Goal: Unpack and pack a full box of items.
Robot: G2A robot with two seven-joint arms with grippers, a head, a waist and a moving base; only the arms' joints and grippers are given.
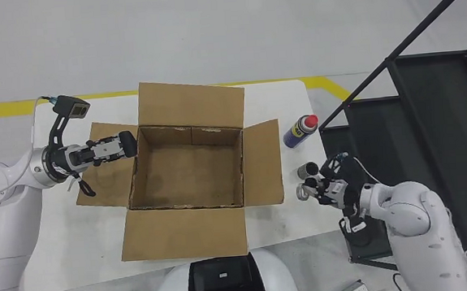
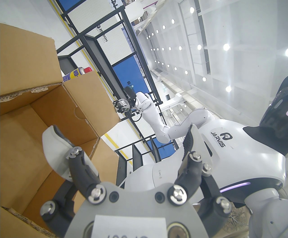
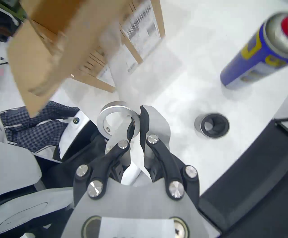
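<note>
Right gripper [image 3: 137, 122], jaws clamped on the metal ring [image 3: 102, 121], should lower it onto the table and let go; left gripper's [image 1: 129, 143] jaws stand apart.

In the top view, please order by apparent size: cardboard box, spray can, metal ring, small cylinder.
1. cardboard box
2. spray can
3. small cylinder and metal ring: they look alike, so I do not rank them.
</note>
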